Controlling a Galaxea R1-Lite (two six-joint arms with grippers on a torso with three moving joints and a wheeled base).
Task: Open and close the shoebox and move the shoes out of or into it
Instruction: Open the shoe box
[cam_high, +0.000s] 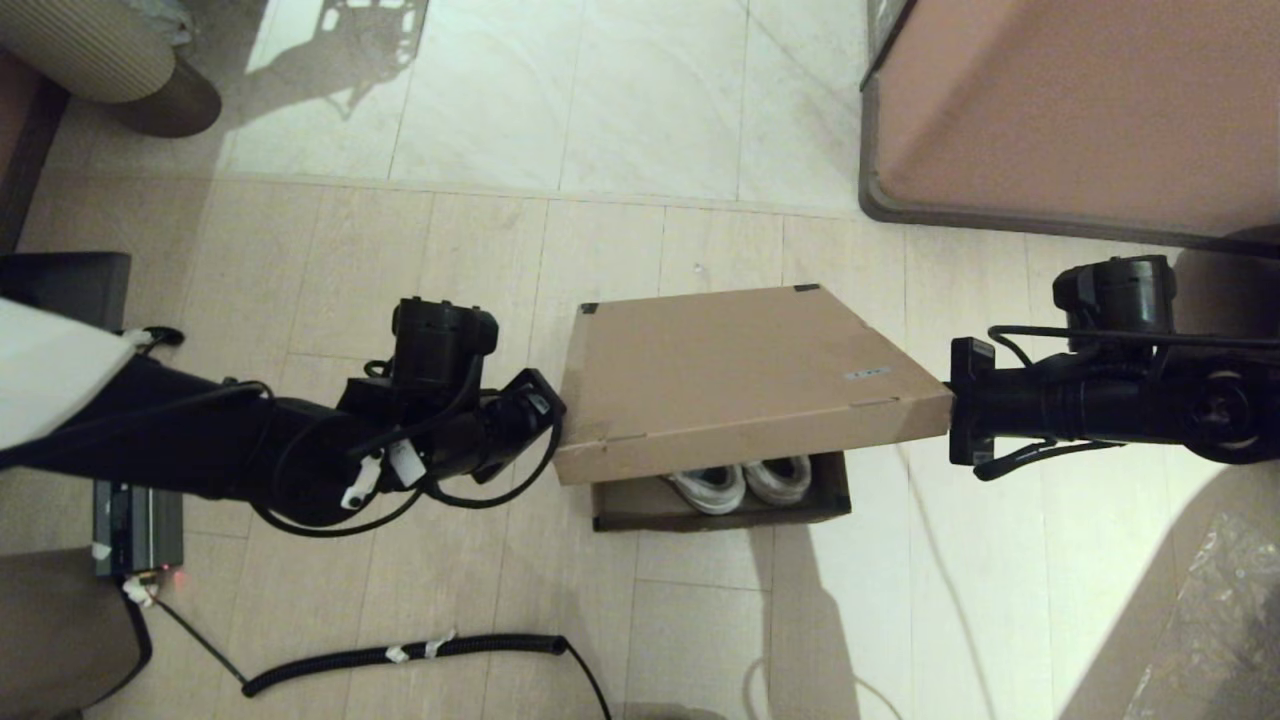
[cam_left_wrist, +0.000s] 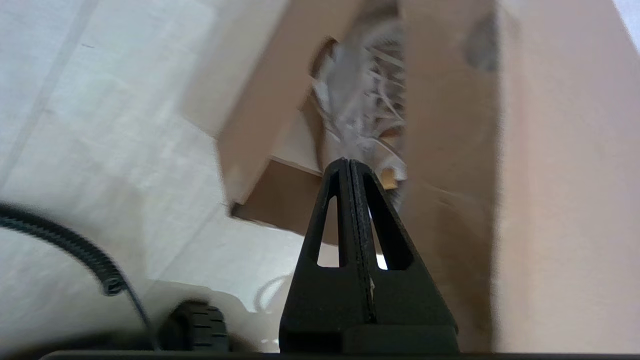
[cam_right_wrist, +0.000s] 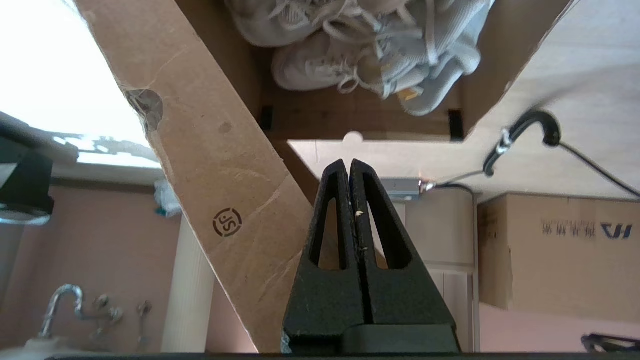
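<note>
The brown cardboard shoebox (cam_high: 720, 512) stands on the floor with its flap lid (cam_high: 730, 370) lifted part way, sloping up toward me. Under the lid's front edge the heels of the white and grey shoes (cam_high: 745, 483) show inside the box. My left gripper (cam_high: 553, 415) is at the lid's left front corner, and my right gripper (cam_high: 955, 415) at its right front corner. Both are shut with nothing between the fingers. The left wrist view shows the shut left gripper (cam_left_wrist: 350, 162) beside the lid's edge (cam_left_wrist: 450, 150). The right gripper (cam_right_wrist: 348, 162) points under the lid (cam_right_wrist: 210, 150) toward the shoes (cam_right_wrist: 360, 55).
A large pinkish-brown cabinet (cam_high: 1080, 110) stands at the back right. A coiled black cable (cam_high: 400, 655) lies on the floor in front, near a grey device (cam_high: 135, 530) at the left. Crinkled plastic (cam_high: 1225, 610) lies at the front right.
</note>
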